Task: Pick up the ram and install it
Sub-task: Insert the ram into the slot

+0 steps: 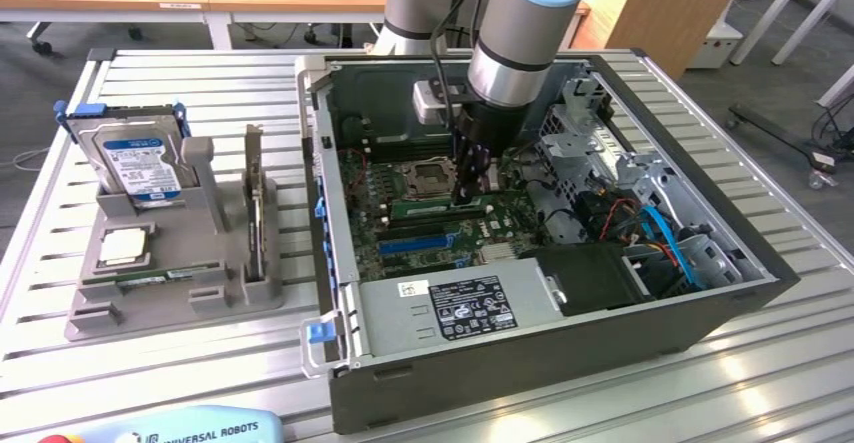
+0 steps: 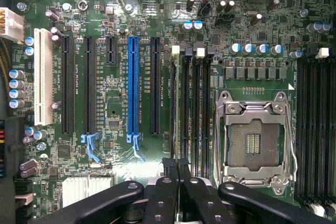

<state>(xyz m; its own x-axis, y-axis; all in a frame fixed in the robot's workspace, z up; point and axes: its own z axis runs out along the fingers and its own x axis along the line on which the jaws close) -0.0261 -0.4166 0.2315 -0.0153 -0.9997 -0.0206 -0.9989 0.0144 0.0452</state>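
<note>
The ram (image 1: 420, 207), a thin green stick, stands on edge in a memory slot of the motherboard (image 1: 400, 178) inside the open computer case (image 1: 534, 363). My gripper (image 1: 467, 195) reaches straight down into the case and is shut on the ram nearer its right end in the exterior view. In the wrist view the ram (image 2: 174, 108) appears edge-on as a narrow line along the memory slot nearest the long expansion slots. The black fingertips (image 2: 169, 167) sit close together over it, beside the empty processor socket (image 2: 254, 140). The gripper hides part of the ram in the exterior view.
On the exterior view's left, a grey tray (image 1: 174, 298) holds a silver hard drive (image 1: 134, 158), an upright dark card (image 1: 254, 198), a small chip (image 1: 123, 246) and a thin green strip (image 1: 150, 280). Cables (image 1: 661, 238) and a drive cage (image 1: 594, 133) crowd the case's far side.
</note>
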